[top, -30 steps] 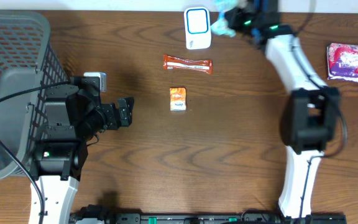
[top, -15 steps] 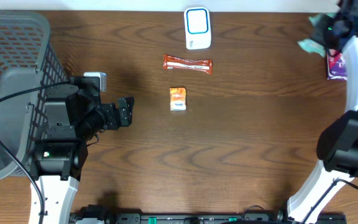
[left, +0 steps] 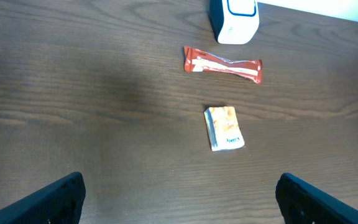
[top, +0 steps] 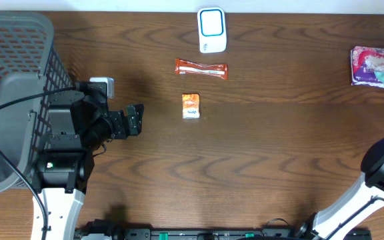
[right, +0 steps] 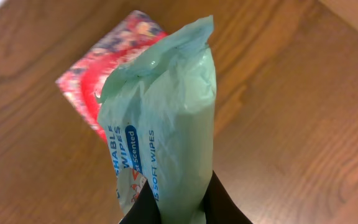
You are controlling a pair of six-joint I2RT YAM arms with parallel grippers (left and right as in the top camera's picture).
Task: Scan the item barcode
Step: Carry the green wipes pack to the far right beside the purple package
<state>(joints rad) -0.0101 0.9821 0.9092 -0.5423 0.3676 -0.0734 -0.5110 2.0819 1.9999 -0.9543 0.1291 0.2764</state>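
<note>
we see right claw (right: 178, 208) clamped on green wipes pack (right: 166, 118), pack sticking out past fingertips, over pink package (right: 104, 68) at far right table (top: 259, 147) edge, well apart from white scanner (top: 212, 30), left claw (left: 180, 200) wide open

Left claw (top: 137, 120) wide apart — right claw (right: 178, 208) clamped.

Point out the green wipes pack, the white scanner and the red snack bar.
green wipes pack (right: 166, 118): right wrist view, middle of the pack's front face.
white scanner (top: 212, 25): overhead view, its blue-rimmed top panel.
red snack bar (top: 201, 69): overhead view, middle of the wrapper.
</note>
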